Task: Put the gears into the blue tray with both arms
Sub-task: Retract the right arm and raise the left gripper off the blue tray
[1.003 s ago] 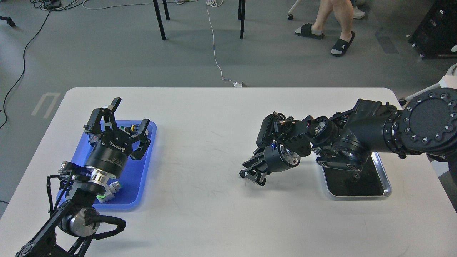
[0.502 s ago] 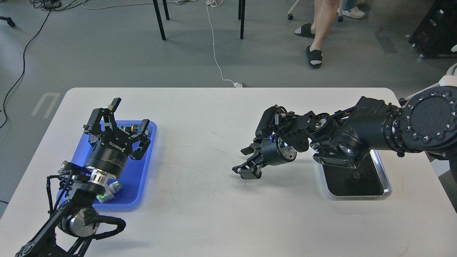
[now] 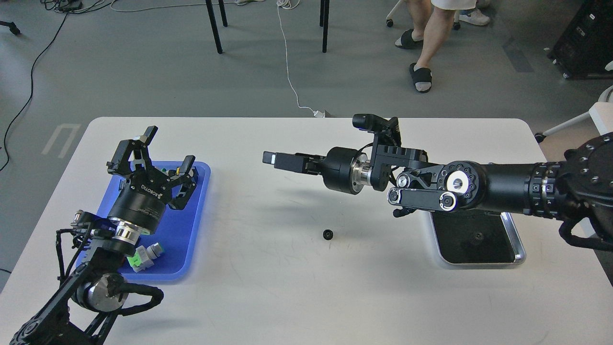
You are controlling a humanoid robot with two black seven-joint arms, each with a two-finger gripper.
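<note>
A white table (image 3: 268,287) seen from above. The left pincer (image 3: 155,155) hovers over the far end of a blue tray (image 3: 184,249), its fingers spread apart and empty. The right pincer (image 3: 280,160) reaches level over the middle of the table, pointing left; it is seen side-on, so whether it is released or clenched cannot be told. One small black gear (image 3: 328,234) lies on the bare table, below and to the right of that pincer's tip, well apart from the blue tray. A second gear (image 3: 477,236) sits in a steel tray (image 3: 517,239) under the right arm.
</note>
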